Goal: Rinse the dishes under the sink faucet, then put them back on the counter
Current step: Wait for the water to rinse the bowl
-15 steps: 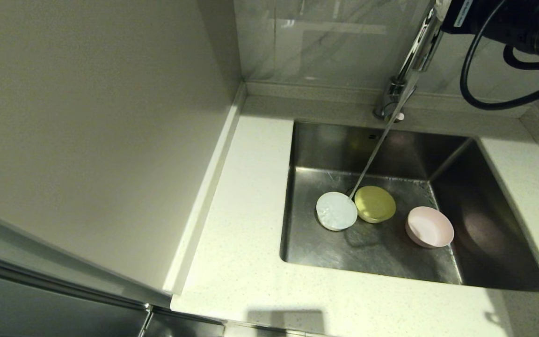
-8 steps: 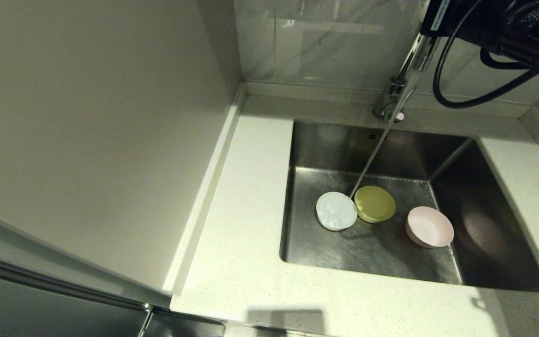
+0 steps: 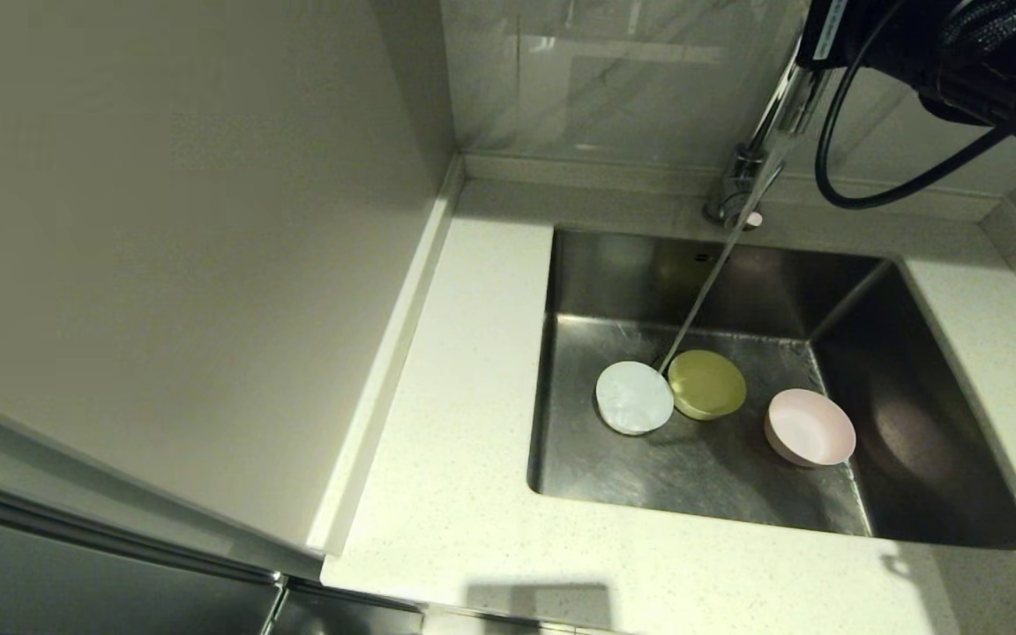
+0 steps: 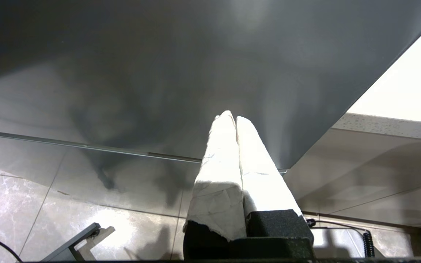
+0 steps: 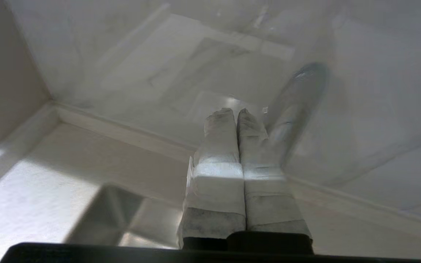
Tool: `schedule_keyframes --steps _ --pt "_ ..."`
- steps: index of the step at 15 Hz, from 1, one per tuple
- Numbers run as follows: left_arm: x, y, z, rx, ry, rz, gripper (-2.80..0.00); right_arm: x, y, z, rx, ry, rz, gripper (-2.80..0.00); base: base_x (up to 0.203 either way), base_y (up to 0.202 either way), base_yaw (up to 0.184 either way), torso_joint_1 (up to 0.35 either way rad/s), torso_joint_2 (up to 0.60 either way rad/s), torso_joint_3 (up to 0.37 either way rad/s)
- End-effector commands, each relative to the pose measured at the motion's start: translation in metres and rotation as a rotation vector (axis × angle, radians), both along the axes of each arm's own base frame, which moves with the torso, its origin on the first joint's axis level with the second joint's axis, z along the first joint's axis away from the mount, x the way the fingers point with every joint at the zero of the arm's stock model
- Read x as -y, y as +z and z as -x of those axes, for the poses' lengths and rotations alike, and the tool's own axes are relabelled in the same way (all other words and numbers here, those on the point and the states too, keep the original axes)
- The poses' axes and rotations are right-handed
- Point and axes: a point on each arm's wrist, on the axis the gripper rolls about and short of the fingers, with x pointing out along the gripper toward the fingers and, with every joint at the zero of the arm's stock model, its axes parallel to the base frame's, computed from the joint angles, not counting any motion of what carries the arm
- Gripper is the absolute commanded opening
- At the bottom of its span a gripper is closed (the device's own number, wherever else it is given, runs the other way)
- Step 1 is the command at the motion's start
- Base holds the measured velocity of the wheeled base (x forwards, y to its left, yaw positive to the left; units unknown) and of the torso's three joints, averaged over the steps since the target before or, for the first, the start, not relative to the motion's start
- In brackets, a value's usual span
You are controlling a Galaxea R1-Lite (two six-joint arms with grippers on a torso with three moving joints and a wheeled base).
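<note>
R gripper [image 5: 236,114] pressed together, empty, up by faucet [image 3: 759,159]; 3 bowls [image 3: 706,384] in sink [image 3: 922,441] below faucet; L gripper [image 4: 235,118] pressed together too.

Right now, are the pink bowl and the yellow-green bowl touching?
Apart. The head view shows bare steel sink floor between the pink bowl and the yellow-green bowl.

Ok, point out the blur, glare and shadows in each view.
Head view: a dark shadow fills the right side of the brushed steel sink; the glossy wall tiles reflect light. Right wrist view: the chrome gooseneck faucet beside the shut right claw is smeared. Left wrist view: glare whitens the shut left claw.
</note>
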Motion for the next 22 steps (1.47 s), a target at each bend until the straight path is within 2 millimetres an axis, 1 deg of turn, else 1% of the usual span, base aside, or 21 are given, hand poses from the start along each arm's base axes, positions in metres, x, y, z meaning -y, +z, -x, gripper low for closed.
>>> schedule_keyframes --steps 1,3,6,10,12,14,15,17,20,22 --pt "0.0 0.0 0.0 0.002 0.001 0.001 -2.8 0.004 0.004 0.002 0.022 -0.018 0.007 -2.8 0.0 0.0 0.0 0.0 0.0 0.0" --pt "0.0 0.0 0.0 0.002 0.001 0.001 -2.8 0.009 0.004 0.003 0.025 -0.047 0.036 -2.8 0.0 0.0 0.0 0.0 0.0 0.0" --pt "0.0 0.0 0.0 0.002 0.001 0.001 -2.8 0.009 0.007 0.005 0.035 -0.044 0.033 -2.8 0.0 0.0 0.0 0.0 0.0 0.0" --pt "0.0 0.0 0.0 0.002 0.001 0.001 -2.8 -0.003 0.008 0.012 0.03 0.015 -0.005 -2.8 0.0 0.0 0.0 0.0 0.0 0.0" --pt "0.0 0.0 0.0 0.002 0.001 0.001 -2.8 -0.008 0.001 0.012 0.004 0.028 0.004 -2.8 0.0 0.0 0.0 0.0 0.0 0.0" --pt "0.0 0.0 0.0 0.002 0.001 0.001 -2.8 -0.012 -0.01 0.009 -0.037 0.032 0.018 -2.8 0.0 0.0 0.0 0.0 0.0 0.0" --pt "0.0 0.0 0.0 0.002 0.001 0.001 -2.8 -0.014 -0.018 0.006 -0.062 0.016 0.023 -2.8 0.0 0.0 0.0 0.0 0.0 0.0" --pt "0.0 0.0 0.0 0.002 0.001 0.001 -2.8 -0.018 -0.026 -0.001 -0.092 -0.014 0.026 -2.8 0.0 0.0 0.0 0.0 0.0 0.0" --pt "0.0 0.0 0.0 0.002 0.001 0.001 -2.8 -0.018 -0.026 -0.004 -0.088 -0.046 0.041 -2.8 0.0 0.0 0.0 0.0 0.0 0.0" --pt "0.0 0.0 0.0 0.002 0.001 0.001 -2.8 -0.012 -0.021 -0.004 -0.072 -0.079 0.067 -2.8 0.0 0.0 0.0 0.0 0.0 0.0"
